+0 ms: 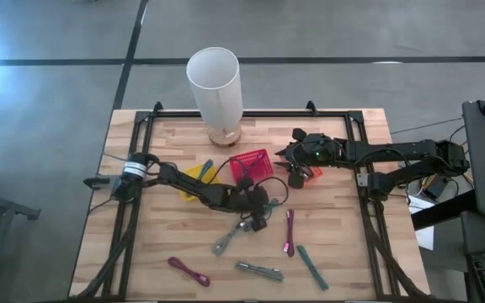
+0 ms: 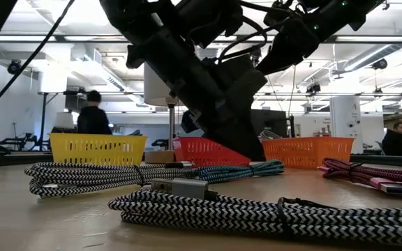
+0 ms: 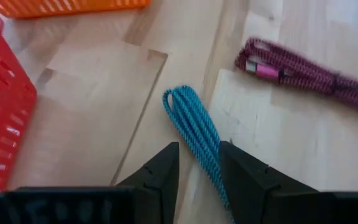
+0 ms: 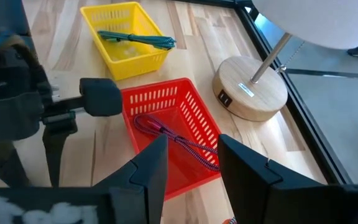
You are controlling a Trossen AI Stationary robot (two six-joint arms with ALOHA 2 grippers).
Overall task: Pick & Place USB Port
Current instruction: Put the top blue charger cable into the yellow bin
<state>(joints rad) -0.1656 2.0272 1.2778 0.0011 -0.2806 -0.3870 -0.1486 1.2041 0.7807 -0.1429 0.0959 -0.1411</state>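
Observation:
My left gripper (image 3: pixel 197 149) is low over the table's middle (image 1: pixel 258 219), open, with one finger on each side of a bundled teal cable (image 3: pixel 194 127). The cable lies flat on the wood (image 2: pixel 246 169). My right gripper (image 4: pixel 192 146) hangs open and holds nothing, above the red basket (image 4: pixel 166 99) near the table's far side (image 1: pixel 295 172). A magenta cable (image 4: pixel 179 140) lies inside the red basket. A yellow basket (image 4: pixel 129 59) holds another teal cable (image 4: pixel 135 39). My left gripper comes at the teal cable from above, with its fingers lying along the bundle. The cable runs close beside one finger (image 3: pixel 235 177), and bare wood shows between it and the other finger. I cannot tell whether it touches.
More bundled cables lie on the near half of the table: a magenta one (image 1: pixel 290 232), a teal one (image 1: pixel 312 267), a black-and-white one (image 1: pixel 259 270) and another magenta one (image 1: pixel 189 271). An orange basket (image 2: pixel 306 150) stands beside the red one. A white lamp (image 1: pixel 215 84) stands at the far edge.

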